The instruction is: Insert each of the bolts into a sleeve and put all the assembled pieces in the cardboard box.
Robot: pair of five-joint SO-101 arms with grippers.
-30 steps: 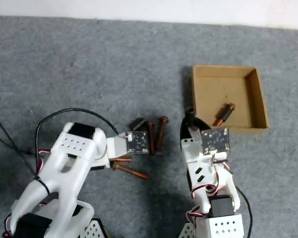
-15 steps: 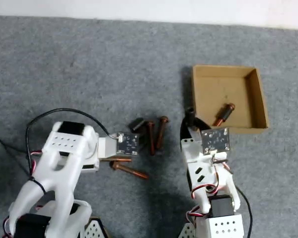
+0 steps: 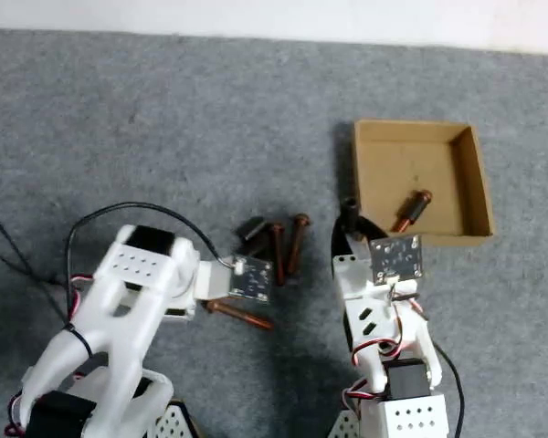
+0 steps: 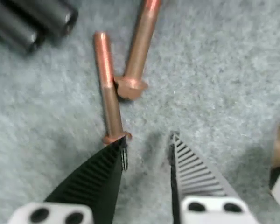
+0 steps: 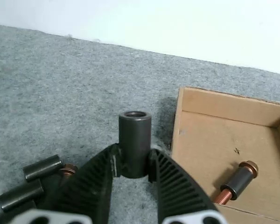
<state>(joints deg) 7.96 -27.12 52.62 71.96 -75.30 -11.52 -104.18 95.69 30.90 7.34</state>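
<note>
My left gripper [image 4: 148, 143] is open just above the carpet, one fingertip beside the head of a copper bolt [image 4: 107, 88]. A second bolt [image 4: 137, 51] lies touching it, and two dark sleeves [image 4: 32, 21] lie beyond. From above, the left arm [image 3: 146, 274] stands over the bolts [image 3: 288, 245], with another bolt [image 3: 242, 315] beside it. My right gripper [image 5: 133, 170] is shut on an upright dark sleeve [image 5: 134, 140], close to the near left corner of the cardboard box [image 3: 361, 173]. One assembled bolt and sleeve [image 3: 411, 212] lies in the box.
Grey carpet covers the table. The box [image 5: 196, 105] stands at the right. Loose sleeves [image 5: 42, 168] and a bolt head [image 5: 67, 169] lie between the two arms. A black cable [image 3: 119, 210] loops over the left arm.
The left arm's wrist swung left, then came back right and a little nearer the table's front, over the bolts. The right arm has kept still with the sleeve.
</note>
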